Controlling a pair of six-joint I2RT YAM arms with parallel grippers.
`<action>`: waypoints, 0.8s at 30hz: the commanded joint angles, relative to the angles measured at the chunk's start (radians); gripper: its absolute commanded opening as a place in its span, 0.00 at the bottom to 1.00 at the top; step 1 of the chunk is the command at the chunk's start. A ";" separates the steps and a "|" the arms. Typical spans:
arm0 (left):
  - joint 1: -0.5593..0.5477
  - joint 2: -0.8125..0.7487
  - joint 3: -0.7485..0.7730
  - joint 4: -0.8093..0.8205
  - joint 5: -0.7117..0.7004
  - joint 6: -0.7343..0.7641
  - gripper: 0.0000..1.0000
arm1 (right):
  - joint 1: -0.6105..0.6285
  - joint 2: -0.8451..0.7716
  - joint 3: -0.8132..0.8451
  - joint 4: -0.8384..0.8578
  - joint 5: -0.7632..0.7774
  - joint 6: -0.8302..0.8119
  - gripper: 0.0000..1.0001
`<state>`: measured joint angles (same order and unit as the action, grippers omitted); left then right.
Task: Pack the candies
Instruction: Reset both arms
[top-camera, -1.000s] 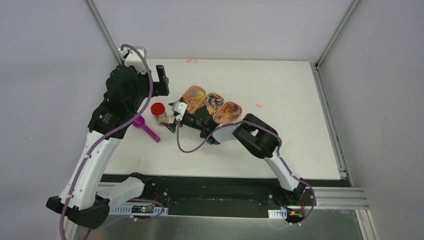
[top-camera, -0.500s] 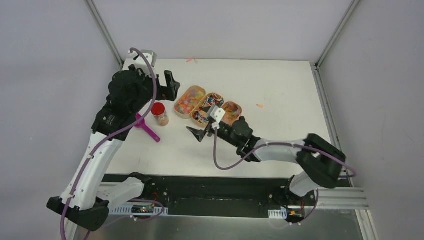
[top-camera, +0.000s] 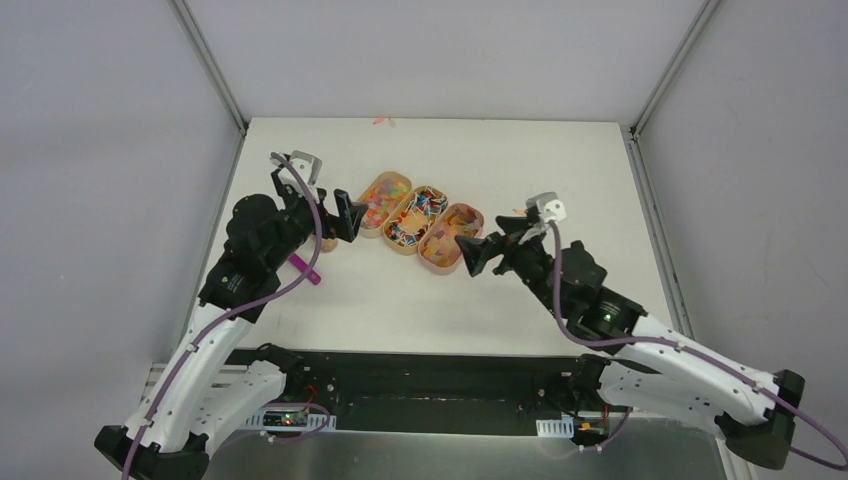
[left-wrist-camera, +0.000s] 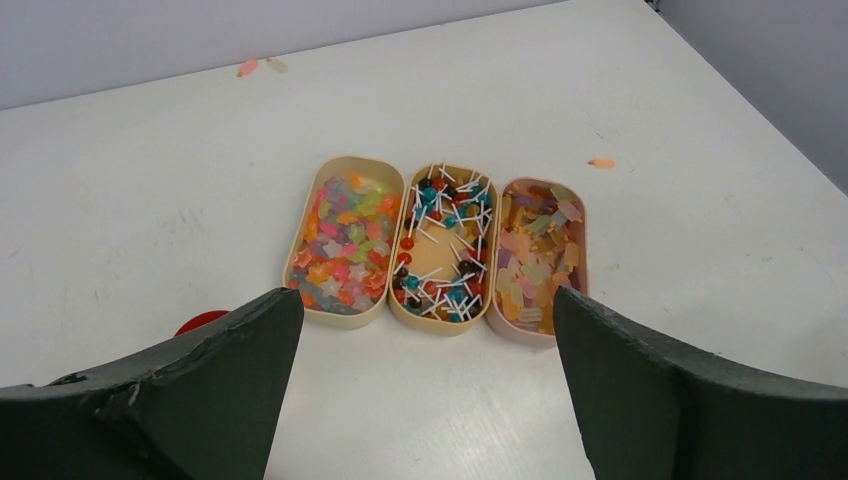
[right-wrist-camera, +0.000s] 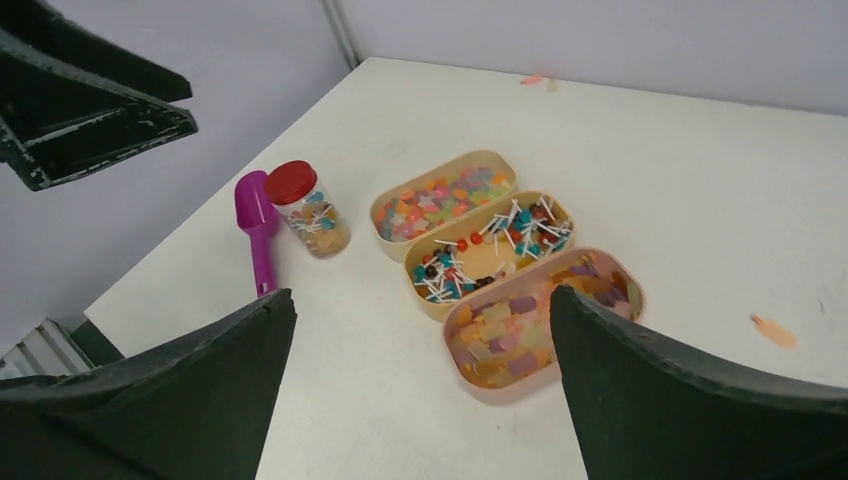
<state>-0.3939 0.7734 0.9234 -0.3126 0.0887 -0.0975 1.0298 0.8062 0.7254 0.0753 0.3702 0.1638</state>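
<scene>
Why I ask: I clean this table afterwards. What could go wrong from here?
1. The three open trays sit touching, filled with candies. A nudge from the open left gripper or right gripper could spill them.
2. The lidded jar stands beside the scoop, close by the left gripper. A low sweep might topple it.
3. Stray pieces lie loose on the table, and more may scatter.
</scene>
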 joint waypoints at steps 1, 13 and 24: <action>-0.006 -0.018 -0.047 0.100 0.033 -0.003 0.99 | 0.000 -0.108 0.047 -0.272 0.171 0.135 1.00; -0.006 -0.002 -0.143 0.156 0.074 -0.009 0.99 | 0.000 -0.161 0.121 -0.502 0.240 0.283 1.00; -0.006 -0.010 -0.156 0.156 0.062 0.001 0.99 | 0.000 -0.172 0.101 -0.472 0.218 0.271 1.00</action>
<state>-0.3939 0.7742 0.7696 -0.2089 0.1402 -0.0978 1.0294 0.6525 0.7979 -0.4206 0.5907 0.4267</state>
